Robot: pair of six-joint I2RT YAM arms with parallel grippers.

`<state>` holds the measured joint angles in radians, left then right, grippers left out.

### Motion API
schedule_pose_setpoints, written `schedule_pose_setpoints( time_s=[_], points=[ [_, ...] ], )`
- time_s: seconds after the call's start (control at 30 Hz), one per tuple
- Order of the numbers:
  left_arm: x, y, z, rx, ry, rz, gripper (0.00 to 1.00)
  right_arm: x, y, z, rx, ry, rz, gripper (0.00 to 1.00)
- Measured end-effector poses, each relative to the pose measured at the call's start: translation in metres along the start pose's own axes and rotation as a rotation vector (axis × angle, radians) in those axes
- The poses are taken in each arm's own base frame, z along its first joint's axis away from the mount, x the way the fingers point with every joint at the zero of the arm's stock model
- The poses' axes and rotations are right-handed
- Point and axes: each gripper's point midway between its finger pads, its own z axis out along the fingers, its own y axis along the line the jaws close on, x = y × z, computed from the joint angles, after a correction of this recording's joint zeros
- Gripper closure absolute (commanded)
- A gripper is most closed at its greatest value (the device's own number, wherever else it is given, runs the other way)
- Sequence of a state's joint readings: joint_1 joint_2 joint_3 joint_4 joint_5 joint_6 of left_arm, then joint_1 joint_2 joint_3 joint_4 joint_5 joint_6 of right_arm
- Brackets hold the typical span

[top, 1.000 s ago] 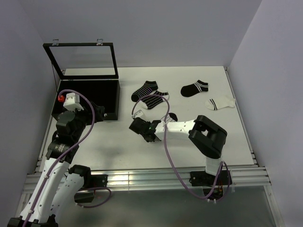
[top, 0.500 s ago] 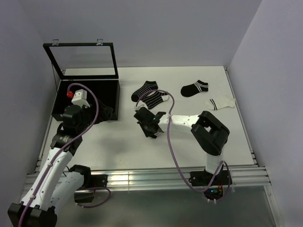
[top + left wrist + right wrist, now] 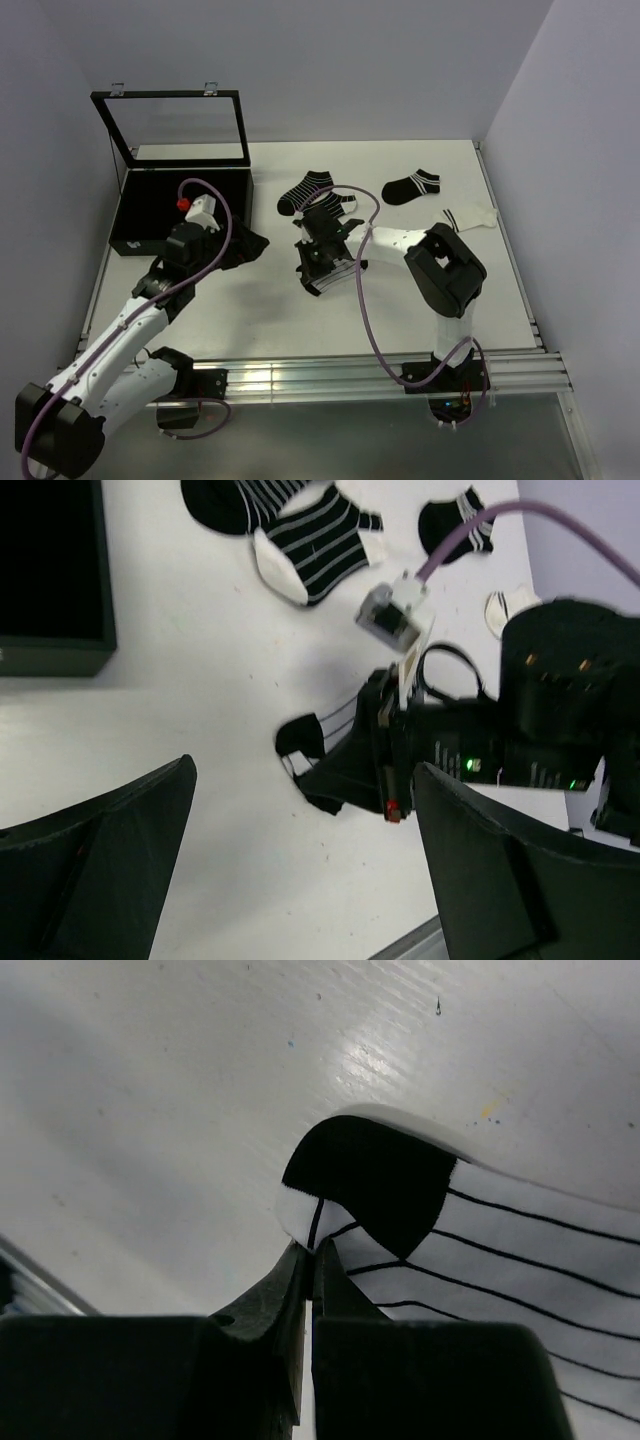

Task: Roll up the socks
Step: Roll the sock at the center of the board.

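The right gripper (image 3: 308,1252) pinches the white striped sock (image 3: 480,1250) by its edge, seemingly to begin a roll, while the left gripper (image 3: 248,244) hovers spread wide.

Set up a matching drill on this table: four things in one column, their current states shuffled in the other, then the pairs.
Things:
1. left pincer
2. right pincer
3. black case
4. far-right white sock

States:
A. lies flat, nothing touching it
B. shut on the black-tipped end of the thin-striped sock
C. its lid stands raised
D. open, holding nothing

Pairs: 1-D, 2-B, 3-C, 4-A
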<state>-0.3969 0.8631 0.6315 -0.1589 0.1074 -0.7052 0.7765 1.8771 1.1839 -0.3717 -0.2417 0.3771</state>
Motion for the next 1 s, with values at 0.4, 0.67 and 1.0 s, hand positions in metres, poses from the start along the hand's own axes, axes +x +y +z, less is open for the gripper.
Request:
schedule_pose_setpoints(
  time_s=[0.4,0.67,1.0],
  points=[
    [0.035,0.007,0.017,-0.059,0.075,-0.045,0.04,-0.002,0.000,0.004,-0.103,0.038,0.040,0.72],
    [0.002,0.003,-0.003,-0.066,-0.081,-0.040,0.03,-0.003,0.005,0.000,-0.009,-0.013,-0.063,0.65],
    [-0.006,0.011,-0.011,-0.109,-0.127,-0.035,0.04,-0.006,0.030,-0.021,0.179,-0.151,-0.288,0.60]
  ],
)
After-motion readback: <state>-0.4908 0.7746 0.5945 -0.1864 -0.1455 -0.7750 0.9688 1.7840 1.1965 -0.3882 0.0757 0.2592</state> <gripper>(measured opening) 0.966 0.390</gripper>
